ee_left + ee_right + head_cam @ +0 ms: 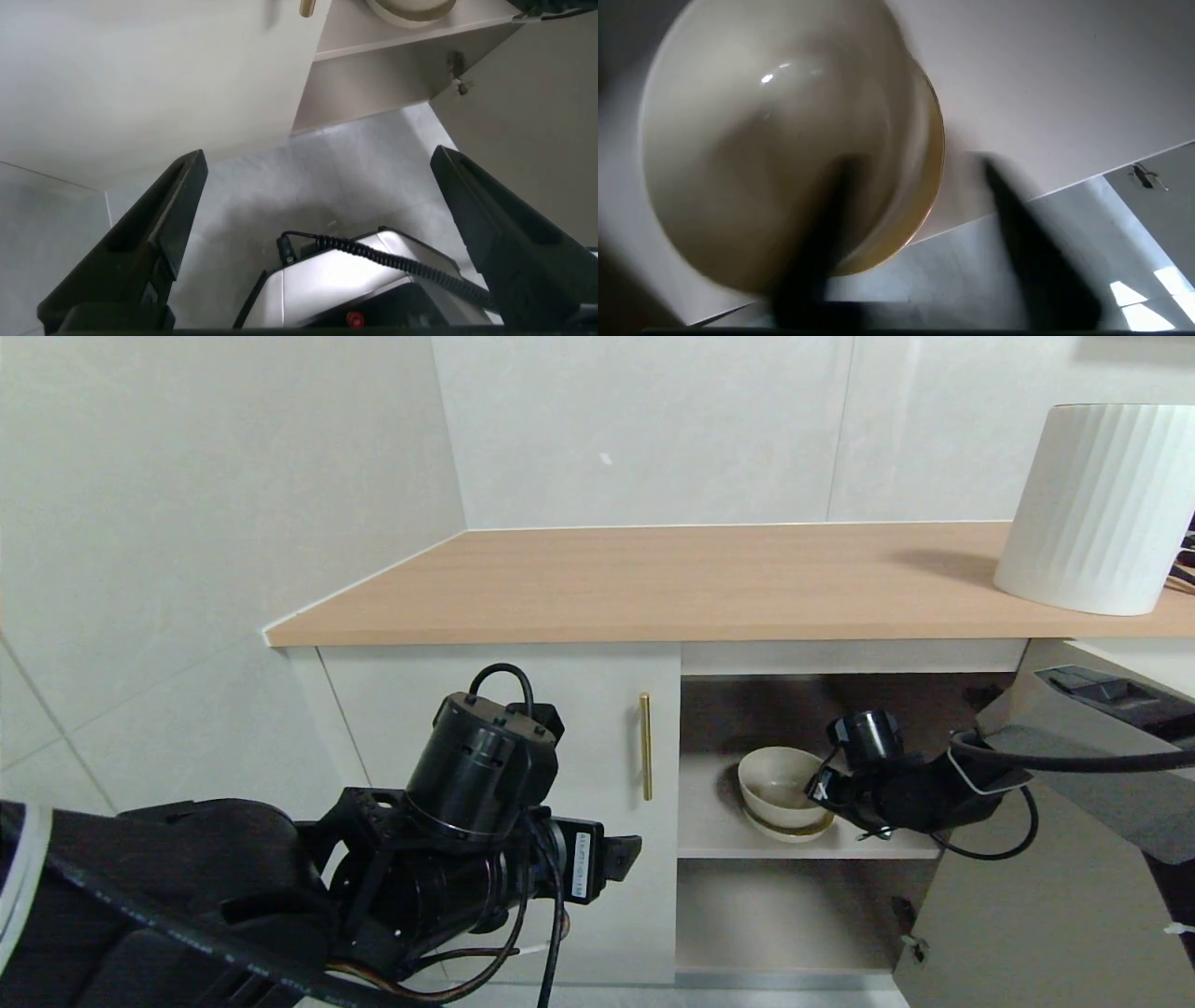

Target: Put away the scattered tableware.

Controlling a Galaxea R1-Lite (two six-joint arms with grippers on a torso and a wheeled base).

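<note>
The cream bowl sits on a small plate with a gold edge, on the middle shelf of the cupboard whose right door stands open. The right gripper is at the bowl's side, and its two fingers are spread apart, one over the inside of the bowl and one outside it, with the bowl's wall between them. The left gripper is low down in front of the shut door with the gold handle, its fingers wide apart and holding nothing.
</note>
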